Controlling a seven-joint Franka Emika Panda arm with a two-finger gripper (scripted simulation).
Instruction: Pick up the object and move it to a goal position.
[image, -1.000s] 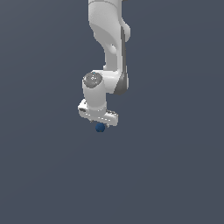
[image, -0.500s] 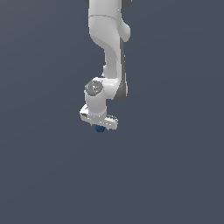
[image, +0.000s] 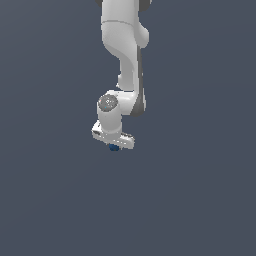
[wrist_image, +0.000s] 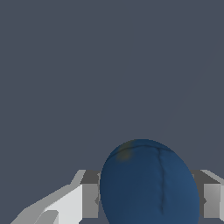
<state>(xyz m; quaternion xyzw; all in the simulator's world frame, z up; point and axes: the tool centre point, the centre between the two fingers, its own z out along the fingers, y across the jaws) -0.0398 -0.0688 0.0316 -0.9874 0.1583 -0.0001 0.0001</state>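
The small dark blue ball (image: 114, 147) shows just under the white gripper (image: 114, 146) in the exterior view, mostly hidden by the hand. In the wrist view the ball (wrist_image: 151, 183) fills the space between the two fingers (wrist_image: 89, 199), which press on its sides. The gripper is shut on the ball and has not lifted it yet. The white arm (image: 125, 55) reaches down from the top of the exterior view.
Only a plain dark grey-blue background (image: 200, 190) surrounds the arm. No goal marker or other object shows in either view.
The gripper has come down slightly over the ball, with the arm bending along.
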